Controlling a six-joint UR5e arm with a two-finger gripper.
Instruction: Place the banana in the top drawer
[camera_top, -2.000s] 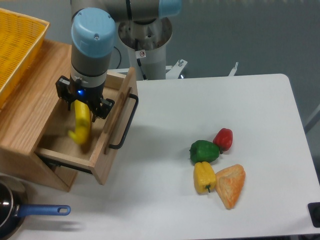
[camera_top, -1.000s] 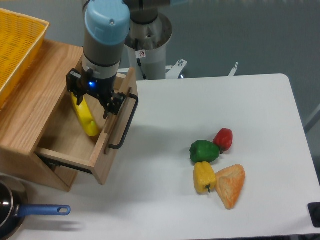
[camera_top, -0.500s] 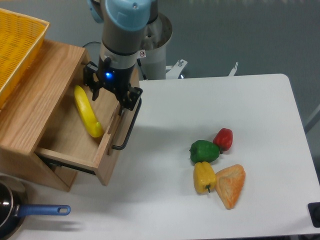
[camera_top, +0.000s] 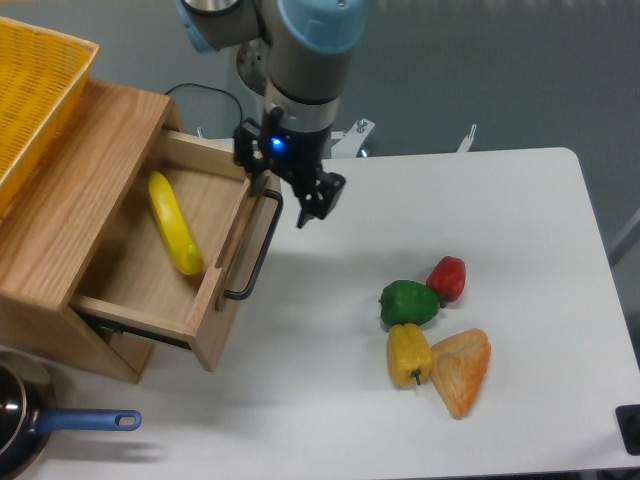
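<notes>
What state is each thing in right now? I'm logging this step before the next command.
banana: lying loose inside the drawer.
top drawer: pulled open.
gripper: open, empty, above the table beside the drawer handle.
yellow basket: sits on the cabinet top.

white table (camera_top: 520, 230), wooden cabinet (camera_top: 60, 250), toy vegetables (camera_top: 410, 302)

Banana (camera_top: 174, 223) released into top drawer (camera_top: 150, 270); gripper (camera_top: 286, 194) (empty) withdrew rightward.

No legible txt; only a small red-ring sticker (camera_top: 285, 107) on robot base, unreadable.
</notes>
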